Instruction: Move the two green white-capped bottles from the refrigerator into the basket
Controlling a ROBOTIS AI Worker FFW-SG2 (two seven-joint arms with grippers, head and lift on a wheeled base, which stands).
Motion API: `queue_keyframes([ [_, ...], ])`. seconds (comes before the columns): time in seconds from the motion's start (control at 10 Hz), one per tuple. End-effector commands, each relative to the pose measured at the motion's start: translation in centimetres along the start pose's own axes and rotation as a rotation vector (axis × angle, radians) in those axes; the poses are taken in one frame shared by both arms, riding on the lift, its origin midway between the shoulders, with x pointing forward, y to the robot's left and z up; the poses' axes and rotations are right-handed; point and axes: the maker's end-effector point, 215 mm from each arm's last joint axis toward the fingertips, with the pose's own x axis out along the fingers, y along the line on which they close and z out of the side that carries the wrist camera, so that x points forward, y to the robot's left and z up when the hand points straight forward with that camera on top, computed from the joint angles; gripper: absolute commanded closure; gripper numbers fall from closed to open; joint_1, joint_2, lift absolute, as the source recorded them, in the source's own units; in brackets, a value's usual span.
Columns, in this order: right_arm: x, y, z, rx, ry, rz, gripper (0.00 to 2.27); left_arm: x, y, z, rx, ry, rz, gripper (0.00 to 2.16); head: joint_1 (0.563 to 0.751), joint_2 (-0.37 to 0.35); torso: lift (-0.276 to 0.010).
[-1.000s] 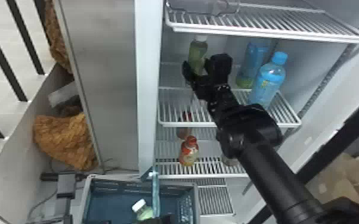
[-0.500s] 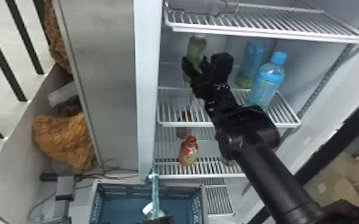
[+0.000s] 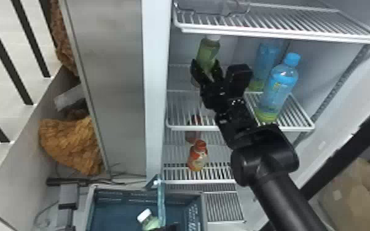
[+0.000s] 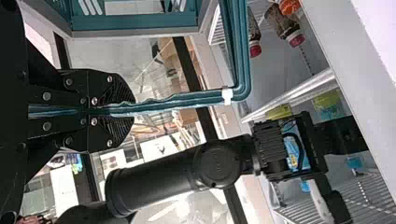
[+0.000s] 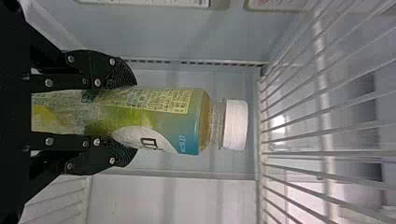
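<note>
Bars of black metal [image 3: 9,58] slant across the far left, and nearer in, beside a flat grey panel [image 3: 123,92], lies a shaggy orange-brown bundle [image 3: 69,144]. Next comes the teal plastic basket with a grey rim [image 3: 123,196], holding one green white-capped bottle [image 3: 151,223], which leans with its cap toward the panel side. Over the basket stands its blue-teal handle [image 3: 161,199]. The left gripper [image 3: 167,228] has its fingers closed on that handle; the left wrist view shows it pinched between the ribbed tips.

Rightward is the pale-walled refrigerator [image 3: 154,92], fitted with white wire shelves. Inside, below the top shelf [image 3: 255,33], is the second green white-capped bottle [image 3: 209,50], upright. The right gripper [image 3: 206,65] grips it, one black finger on each side of the label, the neck and cap clear of them. Whether its base touches the middle shelf [image 3: 190,126], I cannot tell.

On a lower shelf [image 3: 175,181] stands a small orange-red bottle [image 3: 198,156], with a darker bottle [image 3: 193,135] behind it. Farther right, a clear blue-capped bottle with blue contents or label [image 3: 276,89] stands on the middle shelf, and a similar blue bottle [image 3: 265,58] is behind it.
</note>
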Motion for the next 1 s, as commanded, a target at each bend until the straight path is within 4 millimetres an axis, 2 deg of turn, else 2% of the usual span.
queue_keyframes([
  [0.0,-1.8,0.2,0.5,0.009,-0.011,-0.004,0.89,0.0,-0.1,0.0,0.001,-0.001,-0.003,1.20,0.695,-0.139,-0.004],
  [0.3,-3.8,-0.5,0.9,0.033,-0.013,-0.011,0.89,0.0,-0.2,0.0,0.004,0.000,-0.002,1.20,0.695,-0.149,-0.004],
  [0.4,-4.7,-0.1,1.5,0.039,-0.017,-0.003,0.89,-0.1,-0.2,0.0,0.002,-0.002,-0.002,1.20,0.695,-0.154,-0.004],
  [0.7,-6.7,2.9,2.4,0.076,-0.021,0.068,0.89,-0.2,-0.3,0.1,0.005,-0.006,-0.001,1.20,0.695,-0.146,-0.004],
  [0.8,-7.3,3.2,2.4,0.084,-0.018,0.085,0.89,-0.2,-0.2,0.1,0.002,-0.008,-0.001,1.20,0.695,-0.136,-0.004],
  [0.9,-8.3,2.8,2.5,0.100,-0.010,0.083,0.89,-0.3,-0.2,0.0,0.003,-0.007,0.001,1.20,0.695,-0.131,-0.004],
])
